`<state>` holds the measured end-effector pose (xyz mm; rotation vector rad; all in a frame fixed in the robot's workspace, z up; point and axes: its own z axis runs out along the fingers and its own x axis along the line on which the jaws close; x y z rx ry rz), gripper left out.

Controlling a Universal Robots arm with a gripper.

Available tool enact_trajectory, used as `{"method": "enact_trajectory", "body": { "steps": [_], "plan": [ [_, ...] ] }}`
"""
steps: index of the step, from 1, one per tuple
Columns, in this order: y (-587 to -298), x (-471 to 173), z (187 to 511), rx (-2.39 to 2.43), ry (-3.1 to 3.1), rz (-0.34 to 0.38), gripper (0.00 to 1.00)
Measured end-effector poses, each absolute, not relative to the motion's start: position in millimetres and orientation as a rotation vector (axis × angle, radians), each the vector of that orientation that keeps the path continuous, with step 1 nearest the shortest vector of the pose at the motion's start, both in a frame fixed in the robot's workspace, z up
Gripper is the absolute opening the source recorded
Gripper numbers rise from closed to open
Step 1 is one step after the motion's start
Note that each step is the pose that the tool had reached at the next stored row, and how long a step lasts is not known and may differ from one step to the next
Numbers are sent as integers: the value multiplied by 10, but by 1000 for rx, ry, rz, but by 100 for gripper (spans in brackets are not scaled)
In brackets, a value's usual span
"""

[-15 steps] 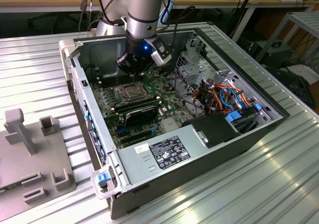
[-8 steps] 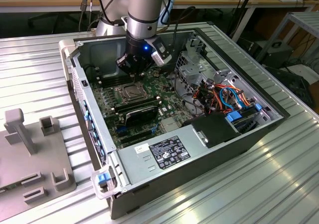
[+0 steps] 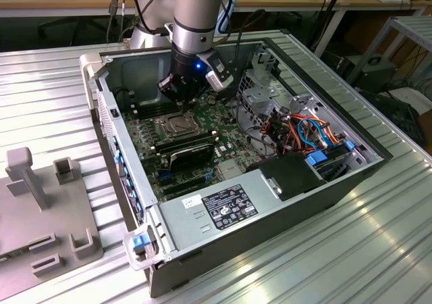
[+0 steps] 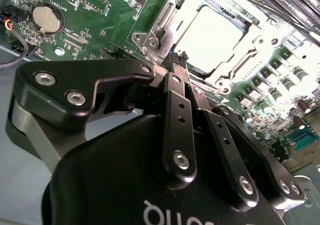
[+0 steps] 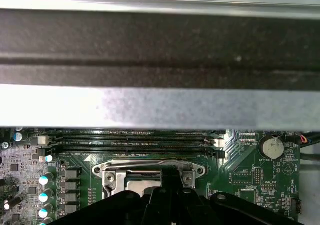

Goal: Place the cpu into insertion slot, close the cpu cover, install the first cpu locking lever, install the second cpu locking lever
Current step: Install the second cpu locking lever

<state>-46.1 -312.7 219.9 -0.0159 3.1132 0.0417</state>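
Note:
The insertion slot (image 3: pixel 174 123) lies on the green motherboard inside the open computer case. In the second wrist view the cpu (image 4: pixel 215 35) lies flat in the slot, pale and square. The silver cpu cover (image 4: pixel 252 35) is down around it. My gripper (image 4: pixel 179 61) is shut, its black fingers (image 4: pixel 177 100) pressed together with nothing seen between them. The tips sit at the socket's rim, beside a thin metal locking lever (image 4: pixel 159 35). In the exterior view the gripper (image 3: pixel 182 103) hangs just above the slot's far edge. The first wrist view has the gripper (image 5: pixel 170 174) over the slot (image 5: pixel 125 171).
Long black memory slots (image 5: pixel 135 146) run just beyond the socket, with the case wall (image 5: pixel 160 105) behind them. A coin battery (image 4: pixel 47 19) sits on the board. A drive cage with coloured cables (image 3: pixel 297 125) and a power supply (image 3: pixel 223 206) fill the case's other side. A grey fixture (image 3: pixel 47 203) stands outside.

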Motion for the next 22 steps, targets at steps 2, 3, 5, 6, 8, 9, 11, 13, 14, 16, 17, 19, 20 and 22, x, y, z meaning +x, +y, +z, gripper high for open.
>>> {"method": "enact_trajectory", "body": {
  "steps": [2, 3, 5, 6, 8, 9, 11, 13, 14, 16, 17, 19, 20, 22],
  "plan": [
    [-3127, -461, 2199, -16, 3113, 42, 11],
    [-3127, -461, 2199, -16, 3113, 42, 11],
    [-3127, -461, 2199, -16, 3113, 42, 11],
    [-3127, -461, 2199, -16, 3113, 42, 11],
    [-3128, -461, 2198, -16, 3113, 42, 11],
    [-3128, -460, 2198, -16, 3113, 42, 11],
    [-3129, -446, 2199, -16, 3113, 42, 11],
    [-3129, -414, 2199, -16, 3113, 42, 11],
    [-3129, -403, 2198, -16, 3113, 42, 11],
    [-3129, -394, 2198, -16, 3113, 42, 11],
    [-3129, -393, 2199, -16, 3113, 42, 11],
    [-3130, -393, 2207, -16, 3113, 42, 11],
    [-3130, -392, 2213, -16, 3113, 42, 11],
    [-3130, -389, 2232, -16, 3113, 42, 11]
  ]
}}
